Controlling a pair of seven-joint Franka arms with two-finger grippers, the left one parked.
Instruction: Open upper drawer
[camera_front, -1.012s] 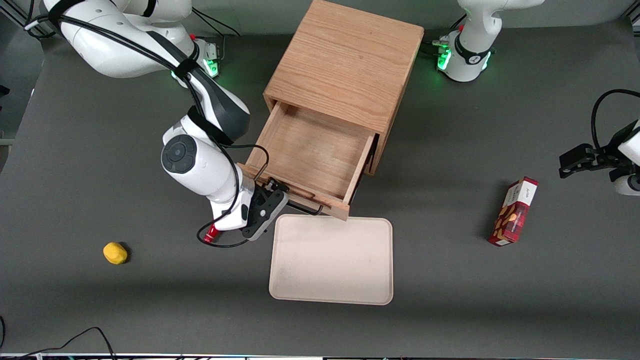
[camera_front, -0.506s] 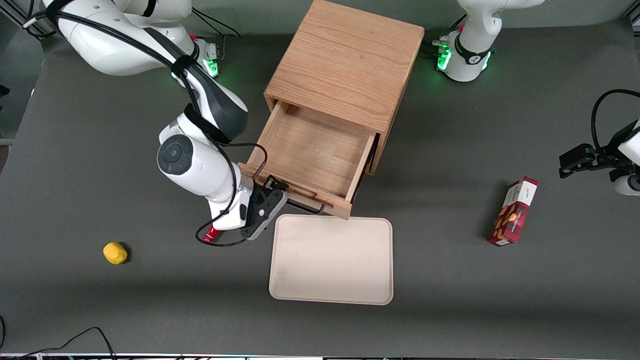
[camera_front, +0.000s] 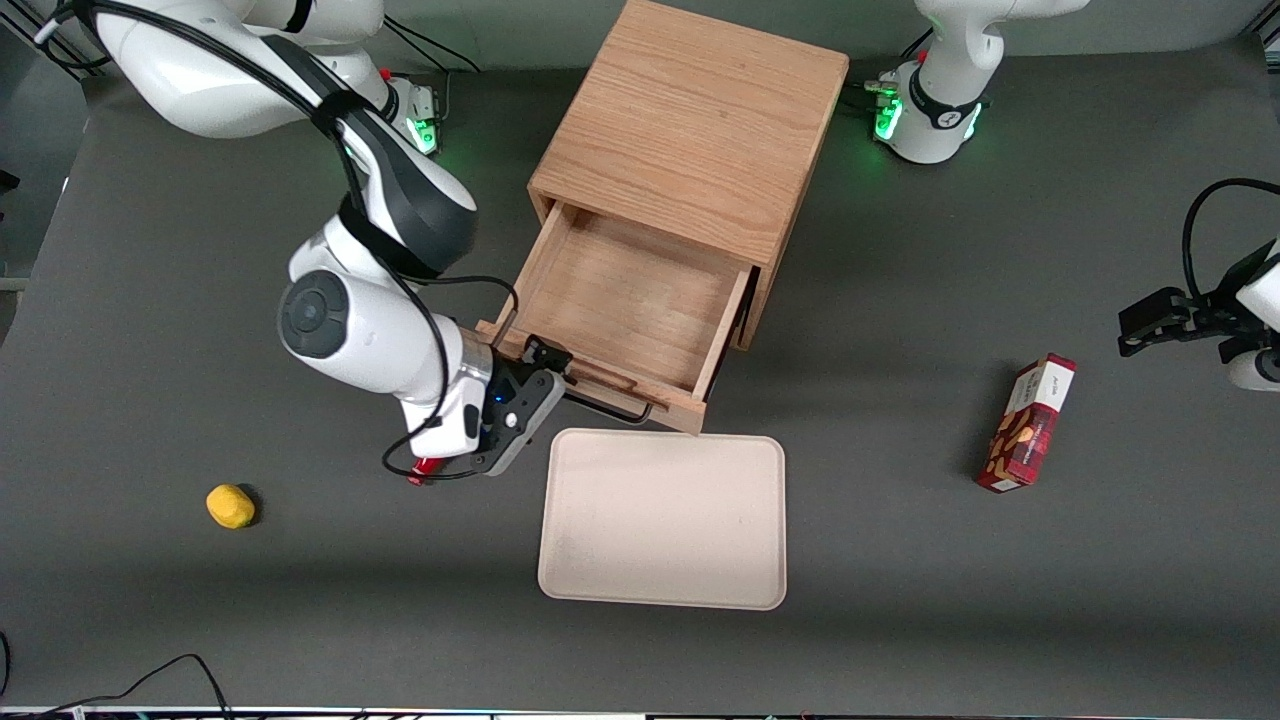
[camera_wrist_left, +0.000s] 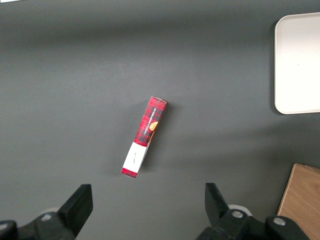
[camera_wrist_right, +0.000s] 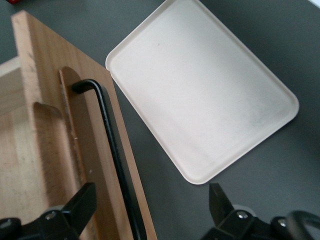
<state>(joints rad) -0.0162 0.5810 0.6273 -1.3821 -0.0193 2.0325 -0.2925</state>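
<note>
The upper drawer (camera_front: 620, 300) of the oak cabinet (camera_front: 690, 130) stands pulled far out, and its inside is bare. Its black wire handle (camera_front: 610, 408) runs along the drawer front, just above the tray's edge. My right gripper (camera_front: 553, 372) is at the working arm's end of that front, open. In the right wrist view the gripper (camera_wrist_right: 150, 195) has its fingers wide apart. One finger is over the wooden front (camera_wrist_right: 45, 100), the other over the table. The handle (camera_wrist_right: 112, 145) runs between them, and neither finger grips it. The lower drawer is hidden under the upper one.
A cream tray (camera_front: 660, 520) lies on the table right in front of the open drawer; it also shows in the right wrist view (camera_wrist_right: 200, 95). A small yellow object (camera_front: 230, 505) lies toward the working arm's end. A red box (camera_front: 1030, 425) lies toward the parked arm's end.
My wrist and forearm have shifted toward the working arm's end of the table, and the gripper has risen slightly. The drawer stays pulled out.
</note>
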